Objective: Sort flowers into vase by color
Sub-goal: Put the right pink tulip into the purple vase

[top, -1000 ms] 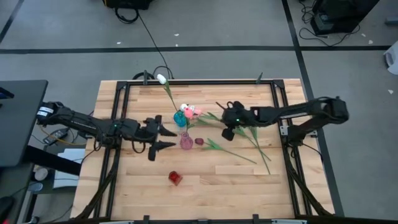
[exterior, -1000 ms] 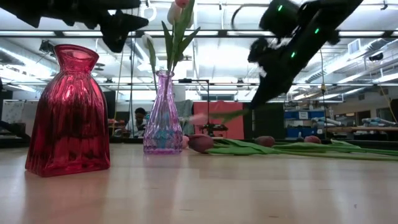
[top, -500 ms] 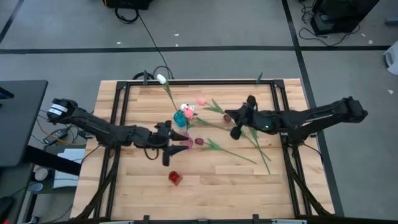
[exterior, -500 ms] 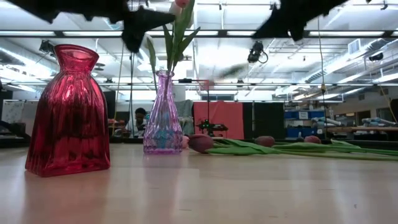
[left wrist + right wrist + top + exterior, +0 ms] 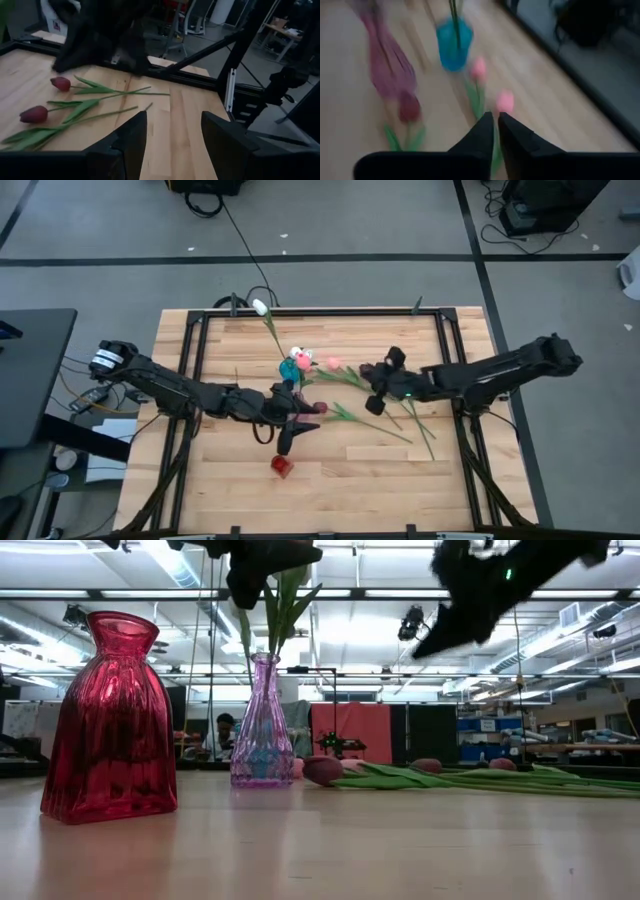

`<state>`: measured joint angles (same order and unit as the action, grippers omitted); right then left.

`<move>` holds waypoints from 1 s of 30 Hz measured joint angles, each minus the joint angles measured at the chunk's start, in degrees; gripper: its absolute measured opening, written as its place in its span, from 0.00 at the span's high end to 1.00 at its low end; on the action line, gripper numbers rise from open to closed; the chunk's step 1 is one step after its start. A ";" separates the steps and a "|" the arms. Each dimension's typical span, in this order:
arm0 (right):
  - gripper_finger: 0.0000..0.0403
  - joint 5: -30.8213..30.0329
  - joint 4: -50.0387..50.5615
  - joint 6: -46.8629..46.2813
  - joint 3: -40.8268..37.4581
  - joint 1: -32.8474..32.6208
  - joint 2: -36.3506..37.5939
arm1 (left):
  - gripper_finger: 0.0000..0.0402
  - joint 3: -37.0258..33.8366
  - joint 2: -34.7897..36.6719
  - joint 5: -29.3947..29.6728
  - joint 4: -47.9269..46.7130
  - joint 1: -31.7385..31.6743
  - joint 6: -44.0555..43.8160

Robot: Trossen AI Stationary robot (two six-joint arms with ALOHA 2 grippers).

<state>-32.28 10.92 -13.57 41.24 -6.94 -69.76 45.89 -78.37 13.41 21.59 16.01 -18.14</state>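
My right gripper (image 5: 372,387) hovers right of the blue vase (image 5: 291,368), empty above a pink tulip whose head (image 5: 332,363) points at that vase. A second pink head (image 5: 479,68) lies close to the blue vase (image 5: 454,42). My left gripper (image 5: 296,426) is open above the table beside the pink glass vase (image 5: 298,408), which holds green stems (image 5: 280,610). The red vase (image 5: 281,466) stands nearer the front edge. Maroon tulips (image 5: 34,114) (image 5: 60,83) lie flat on the wood. My right gripper has nothing between its two fingers. The pink tulip's stem lies on the table below the fingertips, roughly along them.
A white tulip (image 5: 260,307) leans out of the blue vase toward the far edge. More stems and leaves (image 5: 400,418) lie right of centre. A dark metal frame (image 5: 205,320) borders the table. Bare wood (image 5: 380,470) spreads along the near right side.
My left gripper has travelled toward the table's right, from left of the pink vase to right beside it. My right gripper has risen from the tulips, and the pink tulip's head has swung away from the blue vase toward the right.
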 joint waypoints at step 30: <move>0.76 15.39 0.26 -0.99 -0.44 12.80 -22.99 | 0.52 0.00 0.09 0.50 -6.14 -0.22 1.41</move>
<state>-16.89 11.18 -14.57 40.80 5.87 -92.75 45.89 -78.28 13.91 15.45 15.79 -16.73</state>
